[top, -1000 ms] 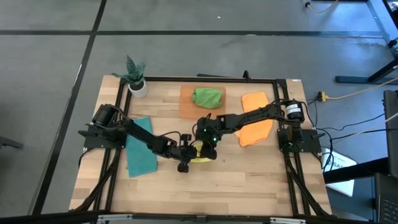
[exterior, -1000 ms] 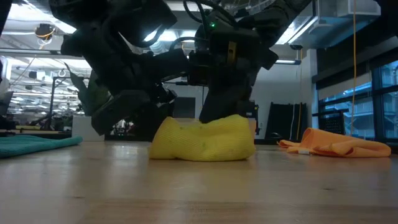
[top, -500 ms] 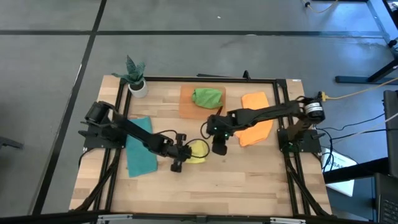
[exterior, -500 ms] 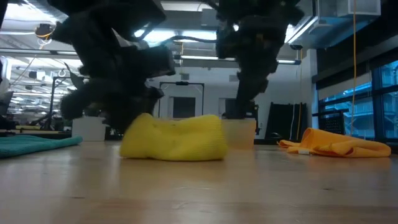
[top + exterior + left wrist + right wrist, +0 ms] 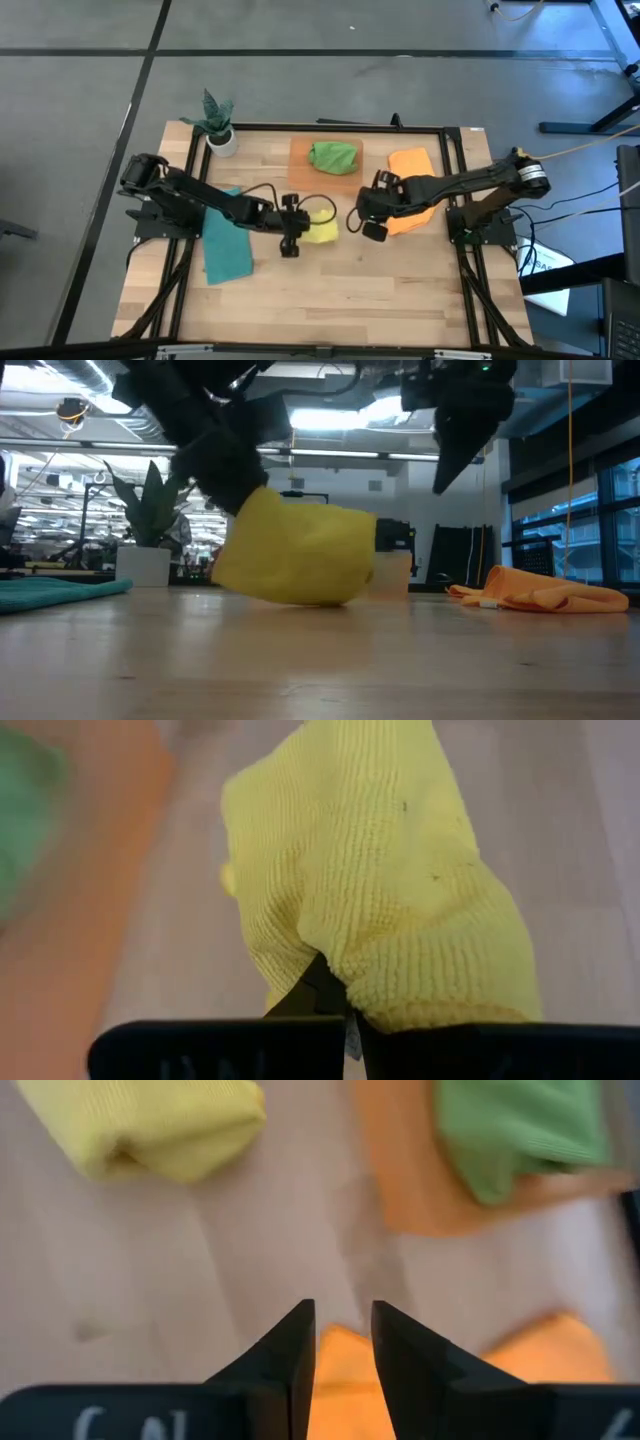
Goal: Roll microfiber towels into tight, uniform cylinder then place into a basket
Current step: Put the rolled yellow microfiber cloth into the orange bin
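High view, far left: a small potted plant (image 5: 218,126) stands at the table's (image 5: 400,290) upper left corner, and a teal towel (image 5: 226,240) lies flat below it, under the left arm. That arm reaches rightward, low across the wood; the left gripper (image 5: 296,229) is clamped tight on the rolled yellow towel (image 5: 320,230) near centre frame. Above it sits the orange basket (image 5: 300,165), holding a green towel (image 5: 333,156). Bare wood fills most of the lower half. Right of centre, the right gripper (image 5: 368,224) hangs above the board with a narrow gap between its fingers, holding nothing, at the edge of the orange towels (image 5: 412,200).
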Tool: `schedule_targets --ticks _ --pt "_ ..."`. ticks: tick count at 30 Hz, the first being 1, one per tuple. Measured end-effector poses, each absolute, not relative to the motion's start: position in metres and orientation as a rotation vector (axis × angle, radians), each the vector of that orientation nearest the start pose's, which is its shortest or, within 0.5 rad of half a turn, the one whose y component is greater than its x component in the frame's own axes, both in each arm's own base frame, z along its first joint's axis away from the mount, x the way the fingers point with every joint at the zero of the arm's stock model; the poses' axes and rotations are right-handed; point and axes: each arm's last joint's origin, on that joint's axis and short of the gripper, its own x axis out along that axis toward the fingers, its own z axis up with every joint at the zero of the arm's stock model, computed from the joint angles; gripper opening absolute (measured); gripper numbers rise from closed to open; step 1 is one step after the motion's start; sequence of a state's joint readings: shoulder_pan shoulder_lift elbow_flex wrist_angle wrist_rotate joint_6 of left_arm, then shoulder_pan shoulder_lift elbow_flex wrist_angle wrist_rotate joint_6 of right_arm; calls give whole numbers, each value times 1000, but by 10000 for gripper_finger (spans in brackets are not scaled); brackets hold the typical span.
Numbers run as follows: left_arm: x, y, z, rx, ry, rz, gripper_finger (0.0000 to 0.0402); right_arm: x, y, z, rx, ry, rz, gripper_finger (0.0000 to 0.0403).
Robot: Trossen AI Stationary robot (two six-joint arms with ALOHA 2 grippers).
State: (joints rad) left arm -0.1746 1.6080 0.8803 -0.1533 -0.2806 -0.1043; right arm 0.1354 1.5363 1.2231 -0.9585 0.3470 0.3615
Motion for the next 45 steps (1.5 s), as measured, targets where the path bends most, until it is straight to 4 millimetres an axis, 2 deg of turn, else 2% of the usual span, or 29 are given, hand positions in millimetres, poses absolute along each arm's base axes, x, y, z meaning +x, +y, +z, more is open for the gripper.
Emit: schedule_targets --ticks 6,14,18,24,26,31,34,37,45 --pt "306 -23 202 157 761 209 0 277 37 264 -63 1172 -493 102" --pt "302 29 234 339 690 237 0 276 39 264 -77 1169 -495 102" --pt "310 57 258 440 651 217 0 276 39 264 -76 1168 -496 102" --pt "324 100 275 576 620 162 0 277 39 264 -60 1160 -506 102" --pt "329 114 269 613 631 123 0 277 39 264 -57 1159 -508 102" --pt "345 144 234 624 699 92 0 277 39 264 -57 1159 -508 102" --pt "357 155 214 622 713 97 0 277 39 264 -57 1158 -508 102" --pt "366 155 193 598 747 39 0 277 39 264 -55 1156 -508 102" --pt "373 140 167 563 838 -72 0 278 39 264 -49 1147 -509 102"
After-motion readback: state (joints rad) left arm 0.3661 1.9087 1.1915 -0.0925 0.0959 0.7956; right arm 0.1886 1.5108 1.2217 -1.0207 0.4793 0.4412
